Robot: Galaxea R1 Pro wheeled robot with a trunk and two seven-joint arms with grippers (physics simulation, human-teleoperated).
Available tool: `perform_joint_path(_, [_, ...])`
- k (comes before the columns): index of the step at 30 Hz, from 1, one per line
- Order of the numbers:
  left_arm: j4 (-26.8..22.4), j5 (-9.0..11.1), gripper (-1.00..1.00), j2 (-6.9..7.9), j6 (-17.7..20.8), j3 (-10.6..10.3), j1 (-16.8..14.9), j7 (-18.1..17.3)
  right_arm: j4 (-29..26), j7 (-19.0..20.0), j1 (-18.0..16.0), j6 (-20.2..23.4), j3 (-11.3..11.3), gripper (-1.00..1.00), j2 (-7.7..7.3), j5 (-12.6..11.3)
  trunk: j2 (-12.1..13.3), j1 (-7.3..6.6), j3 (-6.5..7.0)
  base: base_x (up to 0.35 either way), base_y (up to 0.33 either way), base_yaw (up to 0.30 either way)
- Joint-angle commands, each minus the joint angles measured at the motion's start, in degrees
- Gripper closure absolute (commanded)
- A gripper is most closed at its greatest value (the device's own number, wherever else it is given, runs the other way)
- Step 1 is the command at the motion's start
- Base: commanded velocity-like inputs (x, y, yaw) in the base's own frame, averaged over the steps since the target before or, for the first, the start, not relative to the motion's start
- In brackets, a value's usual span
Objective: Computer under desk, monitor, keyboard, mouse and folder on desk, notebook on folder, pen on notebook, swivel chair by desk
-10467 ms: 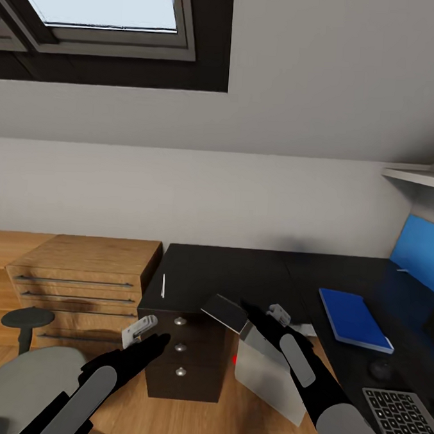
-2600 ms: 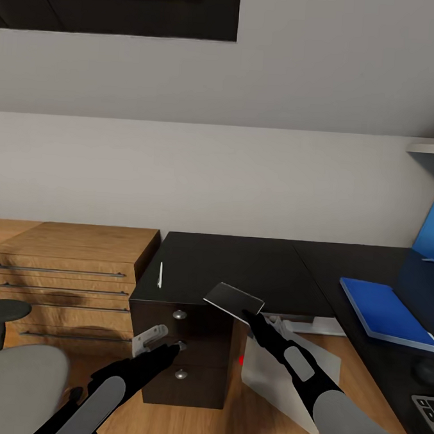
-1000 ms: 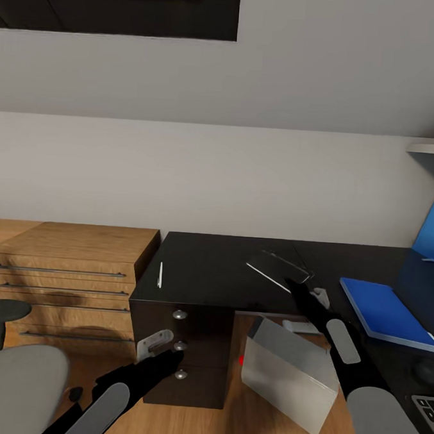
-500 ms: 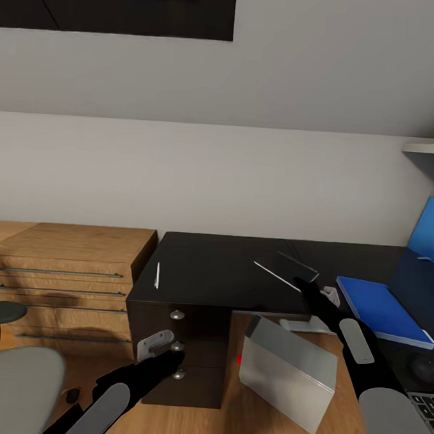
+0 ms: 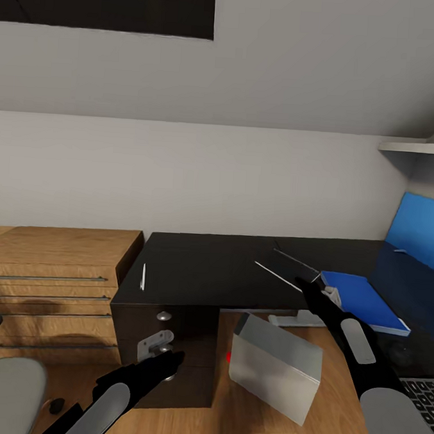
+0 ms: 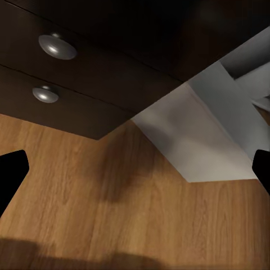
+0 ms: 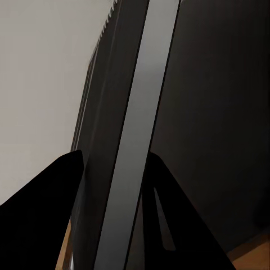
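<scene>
Desk (image 5: 207,271): glossy black top; drawer knobs (image 6: 57,46) of polished metal. Floor (image 6: 112,214) and drawer unit (image 5: 53,277): matt grained wood. Computer (image 5: 275,368): smooth pale grey casing.

One folder (image 5: 359,300), one pen (image 5: 143,276), one notebook (image 5: 284,269).

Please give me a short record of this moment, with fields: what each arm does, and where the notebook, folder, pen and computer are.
right gripper: shut on the notebook, held over the desk, just beside the folder
left gripper: jaws open, empty, low in front of the desk drawers
folder: flat on the desk
pen: on the desk near its left edge
computer: tilted, on the floor under the desk
</scene>
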Motion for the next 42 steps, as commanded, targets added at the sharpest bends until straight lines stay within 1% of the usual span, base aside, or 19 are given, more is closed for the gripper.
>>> perform_joint_path(1, [-0.07,0.24,-1.0,0.04,0.12,-0.08,-0.07,0.36,0.0,0.13,-0.04,0.4,-0.18,1.0,-0.02,-0.21,-0.03,0.0,-0.06,0.0,0.0,-0.02])
perform_joint_path(4, [-0.07,0.24,-1.0,0.04,0.12,-0.08,-0.07,0.36,0.0,0.14,-0.04,0.4,-0.3,1.0,-0.19,-0.23,-0.03,0.0,-0.06,0.0,0.0,-0.013])
perform_joint_path(7, [-0.07,0.24,-1.0,0.04,0.12,-0.08,-0.07,0.36,-0.32,-0.02,-0.04,0.32,-1.32,1.0,-0.26,-0.24,-0.03,0.0,-0.06,0.0,0.0,-0.005])
perform_joint_path(8, [-0.07,0.24,-1.0,0.04,0.12,-0.08,-0.07,0.34,-0.72,-0.12,-0.04,0.19,-2.41,1.0,-0.22,-0.25,-0.03,0.0,-0.06,0.0,0.0,-0.003])
perform_joint_path(10, [-0.05,0.24,-1.0,0.04,0.12,-0.08,-0.07,0.32,-1.09,-0.19,-0.04,-0.03,-3.85,1.0,-0.04,-0.22,-0.03,0.0,-0.06,0.0,0.0,-0.002])
perform_joint_path(11, [-0.06,0.24,-1.0,0.04,0.12,-0.08,-0.07,0.3,-1.35,-0.34,-0.04,-0.34,-5.47,1.0,0.2,-0.2,-0.03,0.0,-0.06,0.0,0.0,-0.001])
perform_joint_path(13, [-0.05,0.24,-1.0,0.04,0.12,-0.08,-0.07,0.29,-1.55,-0.55,-0.04,-0.67,-7.1,1.0,0.49,-0.22,-0.03,0.0,-0.06,0.0,0.0,0.0])
perform_joint_path(14, [-0.03,0.26,-1.0,0.04,0.12,-0.08,-0.07,0.29,-1.71,-0.82,-0.04,-0.96,-8.63,1.0,0.71,-0.23,-0.03,0.0,-0.06,0.0,0.0,0.0])
perform_joint_path(16, [-0.04,0.29,-1.0,0.04,0.12,-0.08,-0.07,0.3,-1.8,-1.1,-0.04,-1.16,-9.91,1.0,0.9,-0.22,-0.03,0.0,-0.06,0.0,0.0,0.0])
perform_joint_path(17, [-0.05,0.27,-1.0,0.04,0.12,-0.11,-0.07,0.32,-1.86,-1.56,-0.04,-1.34,-10.9,1.0,1.03,-0.2,-0.03,0.0,-0.06,0.0,0.0,0.0])
perform_joint_path(18, [-0.06,0.27,-1.0,0.04,0.12,-0.12,-0.07,0.33,-1.88,-1.89,-0.04,-1.41,-11.28,1.0,1.07,-0.19,-0.03,0.0,-0.06,0.0,0.0,0.0])
perform_joint_path(19, [-0.05,0.2,-1.0,0.04,0.12,-0.54,-0.07,0.35,-2.01,-4.17,-0.04,-2.25,-12.62,1.0,1.19,-0.23,-0.03,0.0,-0.06,0.0,0.0,0.0])
perform_joint_path(21, [-0.05,0.18,-1.0,0.04,0.1,-1.05,-0.07,0.37,-2.06,-5.15,-0.04,-3.32,-13.02,1.0,1.21,-0.24,-0.03,0.0,-0.06,0.0,0.0,0.0])
perform_joint_path(25, [-0.05,0.11,-1.0,0.04,0.05,-1.46,-0.07,0.43,-2.09,-5.95,-0.04,-6.03,-13.3,1.0,1.23,-0.22,-0.03,0.0,-0.06,0.0,0.0,0.0])
perform_joint_path(27, [-0.06,0.12,-1.0,0.04,0.04,-1.58,-0.07,0.44,-2.11,-6.68,-0.04,-9.04,-13.4,1.0,1.22,-0.19,-0.03,0.0,-0.06,0.0,0.0,0.0])
perform_joint_path(34, [-0.07,0.14,-1.0,0.04,0.03,-1.73,-0.07,0.6,-2.11,-9.01,-0.04,-15.54,-13.52,1.0,1.16,-0.17,-0.03,0.0,-0.06,0.0,0.0,0.0])
perform_joint_path(40, [-0.07,0.08,-1.0,0.04,0.03,-1.81,-0.07,0.63,-2.12,-9.35,-0.04,-16.39,-13.83,1.0,1.09,-0.16,-0.03,0.0,-0.06,0.0,0.0,0.0])
perform_joint_path(41, [-0.07,0.11,-1.0,0.04,0.03,-1.82,-0.07,0.63,-2.12,-9.42,-0.04,-16.51,-14.7,1.0,1.15,-0.16,-0.03,0.0,-0.06,0.0,0.0,0.0])
perform_joint_path(42, [-0.05,0.12,-1.0,0.04,0.03,-1.83,-0.07,0.63,-2.12,-9.46,-0.04,-16.54,-15.07,1.0,1.17,-0.16,-0.03,0.0,-0.06,0.0,0.0,0.0])
